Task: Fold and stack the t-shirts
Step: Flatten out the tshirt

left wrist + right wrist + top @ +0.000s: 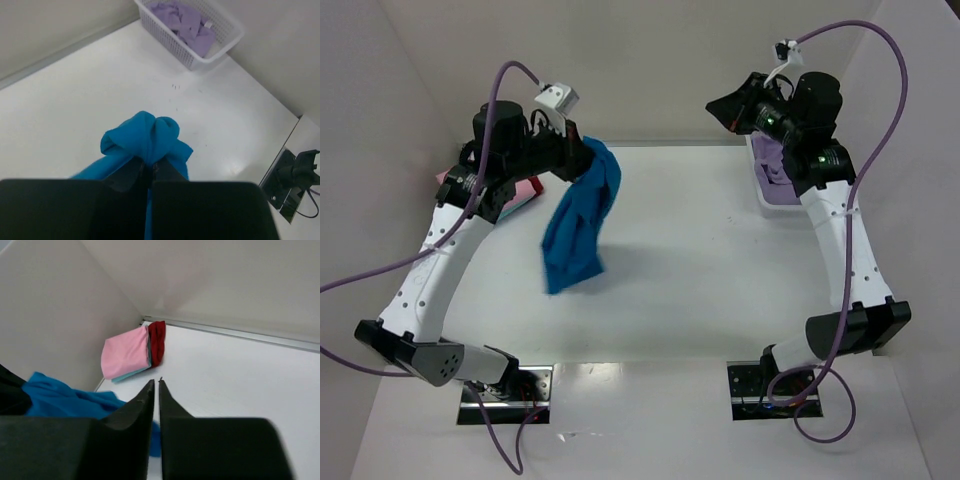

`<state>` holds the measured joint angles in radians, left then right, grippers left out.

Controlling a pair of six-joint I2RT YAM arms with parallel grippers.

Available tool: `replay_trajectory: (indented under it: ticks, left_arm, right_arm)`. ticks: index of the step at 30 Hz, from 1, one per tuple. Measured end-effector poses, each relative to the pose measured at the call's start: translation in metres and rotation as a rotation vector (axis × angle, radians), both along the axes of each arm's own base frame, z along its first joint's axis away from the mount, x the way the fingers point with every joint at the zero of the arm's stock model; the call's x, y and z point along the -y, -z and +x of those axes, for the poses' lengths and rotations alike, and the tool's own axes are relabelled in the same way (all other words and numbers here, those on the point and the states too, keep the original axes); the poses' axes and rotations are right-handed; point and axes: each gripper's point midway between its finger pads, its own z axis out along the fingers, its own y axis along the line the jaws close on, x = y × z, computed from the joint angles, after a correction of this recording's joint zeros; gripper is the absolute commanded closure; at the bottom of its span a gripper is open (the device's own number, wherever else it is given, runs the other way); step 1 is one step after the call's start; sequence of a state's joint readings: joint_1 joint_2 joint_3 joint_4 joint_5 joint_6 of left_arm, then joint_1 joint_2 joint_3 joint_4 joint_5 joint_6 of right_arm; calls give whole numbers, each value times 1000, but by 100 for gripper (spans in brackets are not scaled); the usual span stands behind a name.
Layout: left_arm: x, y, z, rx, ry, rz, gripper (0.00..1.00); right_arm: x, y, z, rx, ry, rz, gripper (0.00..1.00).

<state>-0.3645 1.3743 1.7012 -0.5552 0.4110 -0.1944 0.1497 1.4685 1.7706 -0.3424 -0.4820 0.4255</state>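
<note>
Above surface (700, 260), left of middle: we see left claw (151, 167) clamped on bunched bright blue t-shirt (578, 225), cloth hanging crumpled.
Far-left corner: folded pink t-shirt (125, 352), red t-shirt (158, 340) touching beside it.
Far right, white mesh basket (225, 42): lavender t-shirt (185, 20) heaped inside, small white tag (207, 24), print too small to read.
Right claw (157, 382) raised, empty, jaws nearly together; fully closed or not, we cannot tell.
</note>
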Motion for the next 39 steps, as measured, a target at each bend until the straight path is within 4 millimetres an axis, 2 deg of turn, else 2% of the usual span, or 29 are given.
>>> replay_trajectory:
  ticks: [1, 2, 3, 5, 7, 8, 9, 10, 11, 13, 15, 17, 20, 23, 27, 32, 35, 39]
  left_arm:
    - [1, -6, 0, 13, 3, -6, 100]
    - [1, -13, 0, 25, 6, -12, 100]
    - [2, -23, 1, 39, 12, -20, 100]
    - [6, -42, 4, 73, 26, -37, 100]
    - [9, -53, 8, 89, 36, -52, 100]
    - [11, -56, 10, 89, 37, -58, 100]
    - [13, -61, 13, 94, 41, -64, 100]
    - [14, -63, 16, 97, 42, -67, 100]
    - [16, -63, 19, 91, 46, -69, 100]
    - [18, -61, 22, 77, 51, -67, 100]
    - [21, -59, 25, 63, 60, -69, 100]
    - [24, -57, 24, 37, 74, -78, 100]
    - [29, -65, 18, 45, 111, -96, 100]
    - [30, -72, 13, 57, 135, -106, 100]
    - [32, -75, 8, 43, 149, -125, 100]
    - [35, -77, 4, 26, 164, -146, 100]
    - [36, -80, 3, 17, 166, -163, 100]
    - [35, -82, 4, 9, 159, -180, 100]
  right_arm:
    - [-1, 1, -1, 1, -7, 2, 56]
    - [-2, 2, -2, 0, -13, 10, 55]
    - [-3, 7, -3, -2, -23, 8, 45]
    - [-11, 26, -10, -23, -65, 9, 36]
    - [-24, 64, -23, -88, -108, -5, 21]
    - [-28, 70, -26, -100, -119, -9, 21]
    - [-41, 83, -33, -119, -147, -16, 11]
    - [-75, 111, -56, -172, -238, -34, 9]
    - [-93, 125, -69, -202, -289, -46, 8]
    - [-118, 141, -90, -227, -353, -62, 7]
    - [-134, 149, -109, -230, -390, -74, 3]
    - [-130, 140, -107, -197, -359, -68, 3]
    - [-117, 122, -95, -124, -255, -62, 3]
    - [-107, 114, -85, -86, -172, -68, 0]
    - [-99, 111, -75, -61, -107, -80, 0]
    - [-102, 111, -76, -39, -130, -88, 3]
    - [-107, 126, -81, -53, -169, -85, 4]
    - [-118, 165, -103, -135, -229, -104, 4]
